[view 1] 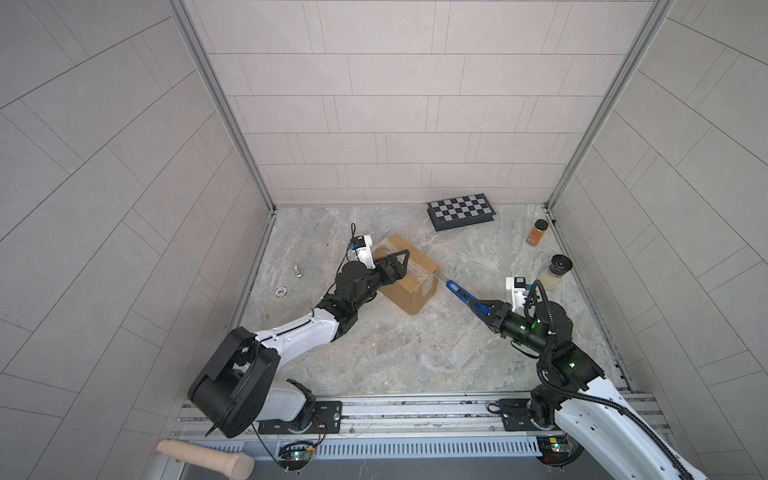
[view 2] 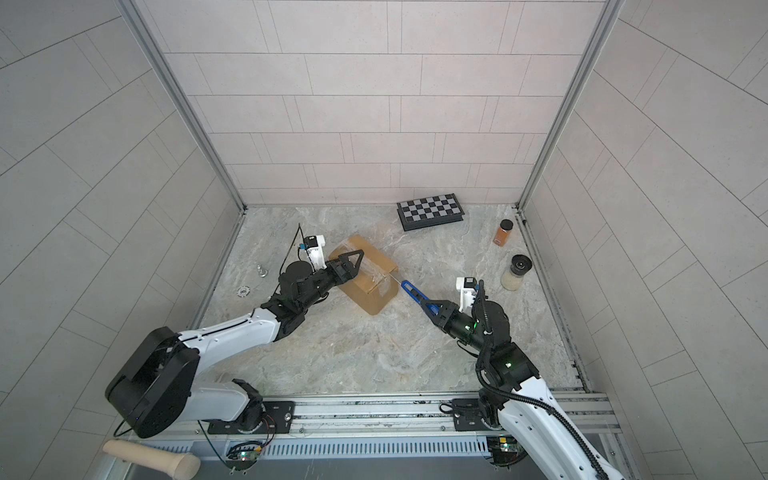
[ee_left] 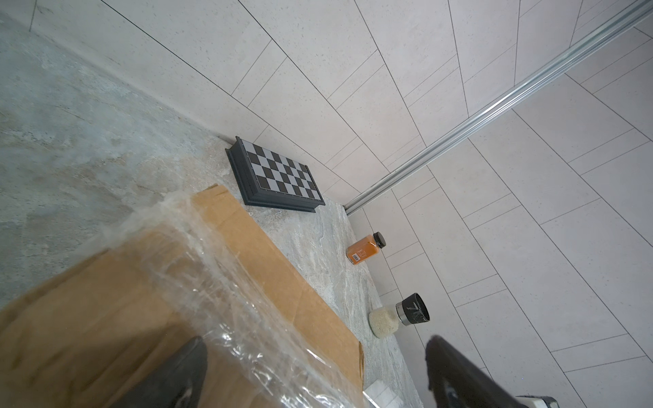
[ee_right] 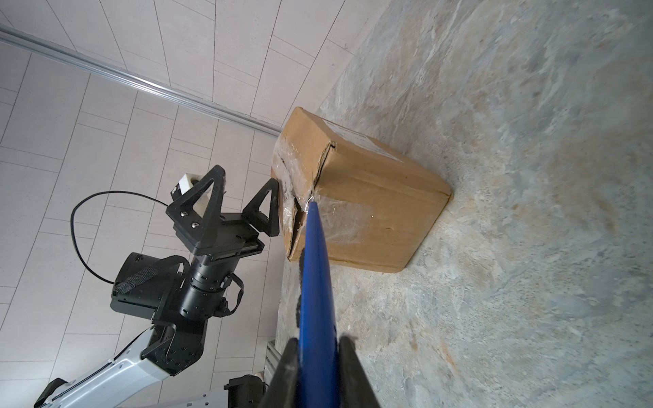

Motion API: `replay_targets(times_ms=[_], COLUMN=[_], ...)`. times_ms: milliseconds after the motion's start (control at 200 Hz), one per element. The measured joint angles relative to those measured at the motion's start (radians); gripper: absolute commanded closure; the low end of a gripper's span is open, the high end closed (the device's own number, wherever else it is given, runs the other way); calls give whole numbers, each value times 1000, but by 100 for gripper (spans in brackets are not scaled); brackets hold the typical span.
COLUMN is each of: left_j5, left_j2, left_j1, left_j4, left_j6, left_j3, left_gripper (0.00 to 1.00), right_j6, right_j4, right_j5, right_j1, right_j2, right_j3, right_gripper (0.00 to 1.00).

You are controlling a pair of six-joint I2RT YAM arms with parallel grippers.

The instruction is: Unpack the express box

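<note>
In both top views the left arm rises from the rail at lower left and stretches up and right toward the centre. Its wrist is bent so the left gripper lies over the left end of the express box. Its jaws are spread wide. The left wrist view shows one of its fingers above the taped top and the other past the box's edge. I cannot tell whether either touches the cardboard.

The right arm comes from the rail at lower right and reaches up and left, forearm low. The right gripper is clamped narrow on the blue handle of a utility knife. The blade tip meets the box's right top corner at the tape, where a flap edge gapes.

The box sits on the marble table, just left of centre. Its long axis runs from upper left to lower right, with the shiny taped seam along it on top and its right end toward the knife. The left gripper covers the seam's left part.

A checkered case lies flat by the back wall, up and right of the box. An orange jar and a grain jar stand at the right edge, well apart from the box. A small bolt and a disc lie at the left edge, and a wooden mallet lies below the rail.
</note>
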Motion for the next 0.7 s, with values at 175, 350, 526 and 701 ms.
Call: replay_targets(times_ms=[175,350,526,701], left_j5=[0,0,0,1], left_j2=[0,0,0,0], left_j1=[0,0,0,0], left_j4=[1,2,2,2], left_j6=[0,0,0,0], left_j3=[0,0,0,0], left_gripper=[0,0,0,0], right_j6=[0,-1,-1,-1], right_j4=[0,-18,-32,-30], right_j5=[0,0,2,5], right_j1=[0,0,0,0], right_j2=[-6,-26,-34,-28], right_j3=[-2,-2,-2,-2], right_gripper=[100,100,100,100])
